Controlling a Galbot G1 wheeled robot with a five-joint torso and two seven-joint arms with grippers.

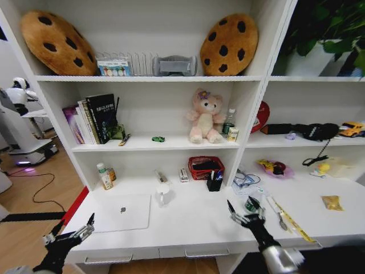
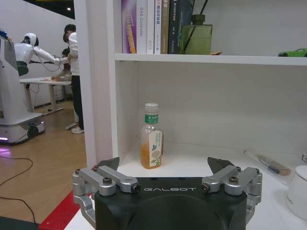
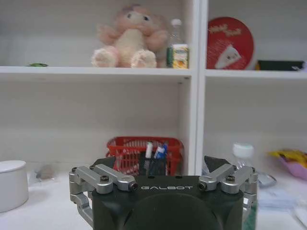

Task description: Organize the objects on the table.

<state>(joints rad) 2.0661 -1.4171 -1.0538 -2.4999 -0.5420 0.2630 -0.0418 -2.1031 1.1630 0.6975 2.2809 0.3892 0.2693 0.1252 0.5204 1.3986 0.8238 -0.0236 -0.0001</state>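
Two tools released, left tool (image 1: 73, 228) beside laptop (image 1: 118, 212), right tool (image 1: 244, 208) beside can (image 1: 251, 205)

The right gripper (image 3: 160, 167), fingers spread apart, faces a white shelf unit where a black pen cup (image 3: 153, 165) stands before a red basket (image 3: 127, 148), a pink plush bunny (image 3: 128, 37) above.

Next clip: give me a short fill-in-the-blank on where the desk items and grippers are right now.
1. The silver laptop lies on the table with its lid ____.
2. The black pen cup stands just in front of the ____ basket.
3. The jaws of the left gripper and the right gripper are both ____.

Missing words: closed; red; open
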